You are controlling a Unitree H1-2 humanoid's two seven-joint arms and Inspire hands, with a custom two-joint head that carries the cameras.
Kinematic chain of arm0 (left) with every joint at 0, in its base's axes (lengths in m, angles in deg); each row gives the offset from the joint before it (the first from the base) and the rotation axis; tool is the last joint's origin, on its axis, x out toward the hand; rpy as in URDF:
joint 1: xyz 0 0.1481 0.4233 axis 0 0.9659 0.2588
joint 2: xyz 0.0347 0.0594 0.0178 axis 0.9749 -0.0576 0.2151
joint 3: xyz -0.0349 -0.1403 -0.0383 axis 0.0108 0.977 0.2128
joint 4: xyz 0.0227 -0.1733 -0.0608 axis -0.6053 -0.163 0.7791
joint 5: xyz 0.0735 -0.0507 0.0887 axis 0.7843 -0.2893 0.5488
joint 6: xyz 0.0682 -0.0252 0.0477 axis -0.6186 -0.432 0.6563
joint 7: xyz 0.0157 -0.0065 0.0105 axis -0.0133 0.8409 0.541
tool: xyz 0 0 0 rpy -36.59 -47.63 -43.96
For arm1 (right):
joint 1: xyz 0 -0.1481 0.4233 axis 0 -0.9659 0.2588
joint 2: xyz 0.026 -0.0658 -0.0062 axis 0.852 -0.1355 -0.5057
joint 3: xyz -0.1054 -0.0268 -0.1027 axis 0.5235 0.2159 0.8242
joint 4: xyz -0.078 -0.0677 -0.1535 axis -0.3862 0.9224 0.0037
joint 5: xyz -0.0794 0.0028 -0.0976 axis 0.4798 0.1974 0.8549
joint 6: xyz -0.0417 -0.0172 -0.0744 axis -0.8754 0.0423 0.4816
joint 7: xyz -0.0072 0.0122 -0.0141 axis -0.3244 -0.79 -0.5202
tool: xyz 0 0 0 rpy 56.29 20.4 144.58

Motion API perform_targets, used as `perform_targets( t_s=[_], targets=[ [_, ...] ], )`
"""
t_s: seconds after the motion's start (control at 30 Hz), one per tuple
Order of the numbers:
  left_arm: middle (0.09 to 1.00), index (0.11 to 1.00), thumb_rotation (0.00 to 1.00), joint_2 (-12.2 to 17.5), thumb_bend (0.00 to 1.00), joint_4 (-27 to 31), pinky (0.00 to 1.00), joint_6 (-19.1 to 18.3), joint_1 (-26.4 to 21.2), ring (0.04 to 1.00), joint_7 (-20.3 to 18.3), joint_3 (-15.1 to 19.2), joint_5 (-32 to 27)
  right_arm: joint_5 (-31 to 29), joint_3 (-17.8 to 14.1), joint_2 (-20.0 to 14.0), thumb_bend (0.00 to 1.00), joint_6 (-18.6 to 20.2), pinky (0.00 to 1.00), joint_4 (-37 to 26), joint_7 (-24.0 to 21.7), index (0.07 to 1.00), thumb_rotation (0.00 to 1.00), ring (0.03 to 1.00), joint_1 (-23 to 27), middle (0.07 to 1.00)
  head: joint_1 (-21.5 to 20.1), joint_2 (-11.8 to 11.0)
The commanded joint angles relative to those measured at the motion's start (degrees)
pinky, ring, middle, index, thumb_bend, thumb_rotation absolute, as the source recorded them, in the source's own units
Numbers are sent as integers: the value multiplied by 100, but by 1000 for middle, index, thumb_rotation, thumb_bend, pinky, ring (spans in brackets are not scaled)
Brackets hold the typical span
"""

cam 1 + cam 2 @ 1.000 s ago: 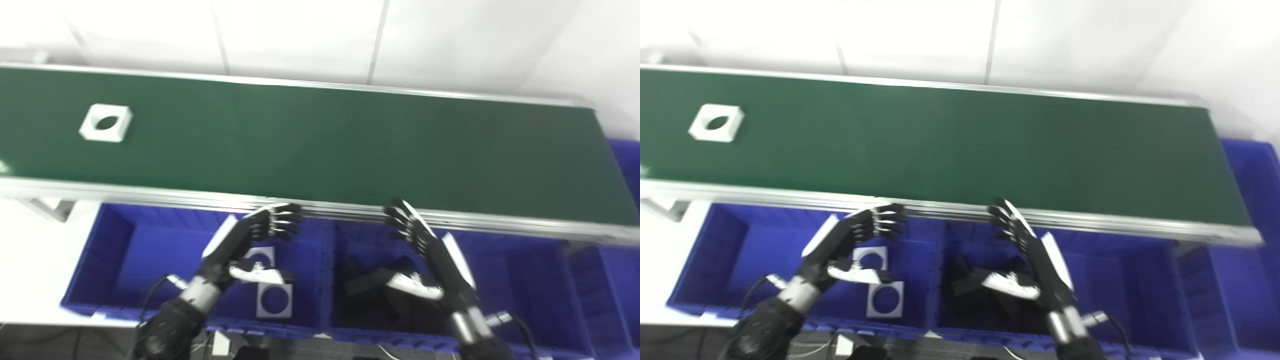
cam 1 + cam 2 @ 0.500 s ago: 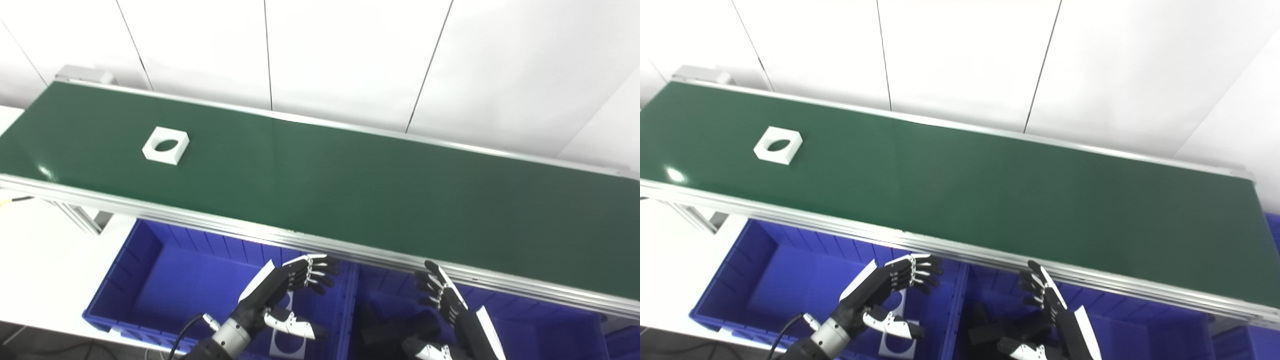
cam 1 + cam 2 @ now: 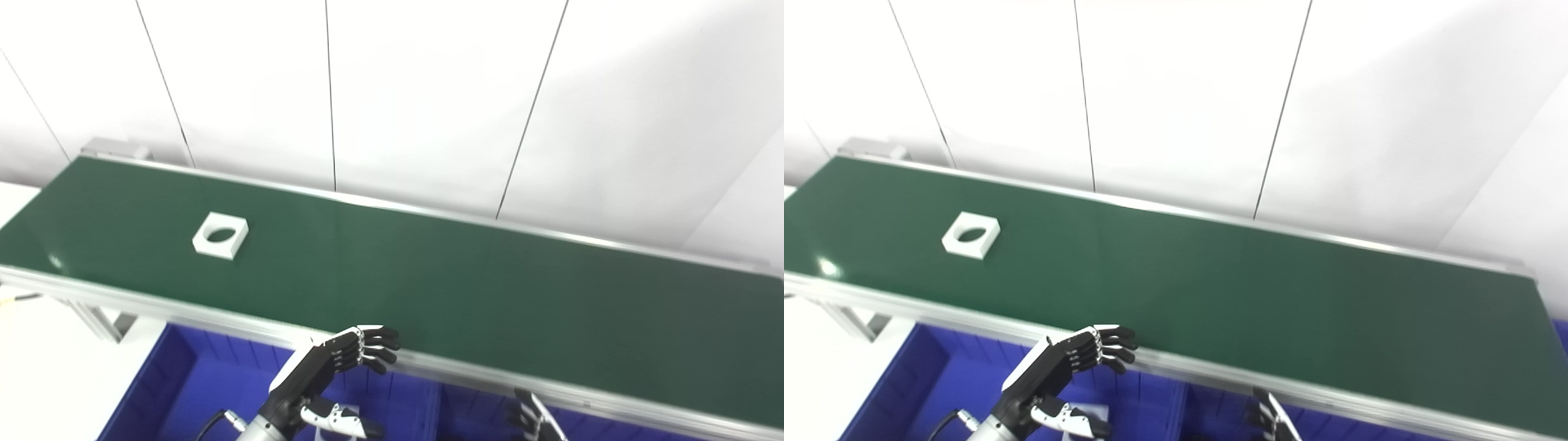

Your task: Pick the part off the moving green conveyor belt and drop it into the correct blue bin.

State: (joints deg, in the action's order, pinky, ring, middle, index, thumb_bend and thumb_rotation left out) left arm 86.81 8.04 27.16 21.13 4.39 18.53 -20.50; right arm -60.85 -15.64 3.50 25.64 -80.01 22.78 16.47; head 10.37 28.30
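Green conveyor belt [image 3: 429, 288], silver-railed; white square part [image 3: 220, 235] with round hole lying near left end.

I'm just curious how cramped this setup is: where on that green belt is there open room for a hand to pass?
Most of the green belt is bare: everything right of the white square part to the far end. The near rail is busier, where the left hand hovers open; only the right hand's fingers show.
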Motion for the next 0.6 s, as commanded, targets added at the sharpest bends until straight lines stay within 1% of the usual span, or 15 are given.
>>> perform_targets(
  t_s=[0.0,0.1,0.13,0.23,0.3,0.37,0.47,0.57],
  targets=[
    [779,802,260,204,832,251,642,169,-257,714,62,124,48,-66,-11,36,883,-325,736,-67,40,944,437,842,82,870,4,-6],
    [781,813,273,385,832,377,657,72,-448,720,115,274,117,-69,3,33,881,-329,735,-17,26,945,431,842,124,874,6,-21],
    [785,819,294,426,828,398,656,67,-489,722,135,307,157,-70,6,34,881,-330,735,-5,24,945,431,842,133,874,6,-21],
    [792,824,301,611,821,476,662,-12,-717,735,157,456,171,9,36,38,878,-337,730,29,80,943,436,841,163,872,13,-78],
    [799,832,332,705,823,542,666,-89,-838,753,180,527,275,18,53,40,878,-335,729,54,108,943,433,842,177,871,12,-89],
    [800,831,337,782,828,624,665,-244,-963,756,203,589,347,-52,71,35,877,-334,733,83,88,945,424,845,197,873,19,-104],
    [813,832,332,879,827,717,683,-613,-1159,777,207,644,503,-62,83,31,882,-339,734,113,105,943,423,844,222,870,32,-116],
    [843,859,381,1000,832,641,754,-881,-1407,818,244,656,905,-99,108,19,883,-336,729,159,118,937,417,839,263,868,18,-138]
  ],
)
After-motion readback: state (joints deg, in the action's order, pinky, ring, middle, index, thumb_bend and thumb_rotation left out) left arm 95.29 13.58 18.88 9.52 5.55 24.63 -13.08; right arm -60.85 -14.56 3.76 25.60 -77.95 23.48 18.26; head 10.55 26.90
